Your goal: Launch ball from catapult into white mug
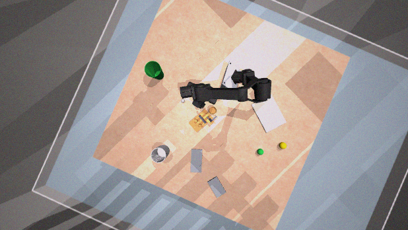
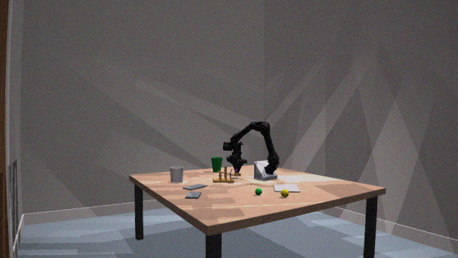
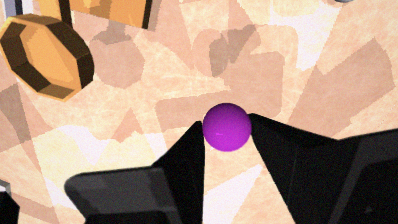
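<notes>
A purple ball [image 3: 227, 127] sits pinched between my two black fingers in the wrist view. My gripper [image 3: 224, 123] [image 1: 197, 104] [image 2: 236, 170] is shut on it, low over the table and just beside the wooden catapult [image 1: 201, 121] [image 2: 223, 179]. The catapult's round cup [image 3: 45, 57] [image 1: 212, 110] is empty and lies to the upper left of the ball in the wrist view. The white mug [image 1: 160, 154] [image 2: 176, 174] stands upright near the table's edge, beyond the catapult from my arm. In the top view my arm hides the ball.
A green cup [image 1: 153, 69] [image 2: 216, 164] stands at the far side. A small white ball [image 1: 182, 101] lies by my wrist. A green ball [image 1: 260, 151] [image 2: 259, 191] and a yellow ball [image 1: 282, 145] [image 2: 284, 193] lie apart. Two grey slabs [image 1: 196, 160] [image 1: 216, 186] and a white sheet [image 1: 269, 115] lie flat.
</notes>
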Robot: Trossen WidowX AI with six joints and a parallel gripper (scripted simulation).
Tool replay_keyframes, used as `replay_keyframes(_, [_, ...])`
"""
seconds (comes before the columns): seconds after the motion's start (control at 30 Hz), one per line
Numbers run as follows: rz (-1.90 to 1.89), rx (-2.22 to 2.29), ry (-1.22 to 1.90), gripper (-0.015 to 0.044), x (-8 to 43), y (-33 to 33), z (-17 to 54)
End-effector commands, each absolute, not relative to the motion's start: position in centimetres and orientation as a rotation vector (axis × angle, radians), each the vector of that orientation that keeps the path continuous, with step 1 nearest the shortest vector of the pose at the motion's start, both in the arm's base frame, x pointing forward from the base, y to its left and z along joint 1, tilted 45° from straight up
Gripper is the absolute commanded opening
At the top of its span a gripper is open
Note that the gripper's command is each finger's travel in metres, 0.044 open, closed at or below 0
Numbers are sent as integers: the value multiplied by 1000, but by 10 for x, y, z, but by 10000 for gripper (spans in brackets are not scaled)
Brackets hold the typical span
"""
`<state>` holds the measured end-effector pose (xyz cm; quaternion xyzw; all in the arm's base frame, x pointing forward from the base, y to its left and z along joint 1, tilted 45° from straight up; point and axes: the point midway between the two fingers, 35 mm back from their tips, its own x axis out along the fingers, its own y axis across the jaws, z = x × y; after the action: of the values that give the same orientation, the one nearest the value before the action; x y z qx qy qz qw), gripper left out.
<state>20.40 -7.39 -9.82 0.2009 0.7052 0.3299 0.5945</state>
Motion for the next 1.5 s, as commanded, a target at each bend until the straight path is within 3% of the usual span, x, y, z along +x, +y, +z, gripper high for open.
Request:
replay_keyframes(0.0, [759, 450, 1632, 0, 212, -92, -81])
replay_keyframes(0.47, [759, 453, 1636, 0, 218, -130, -31])
replay_keyframes(1.47, [556, 714, 2122, 0, 265, -22, -1])
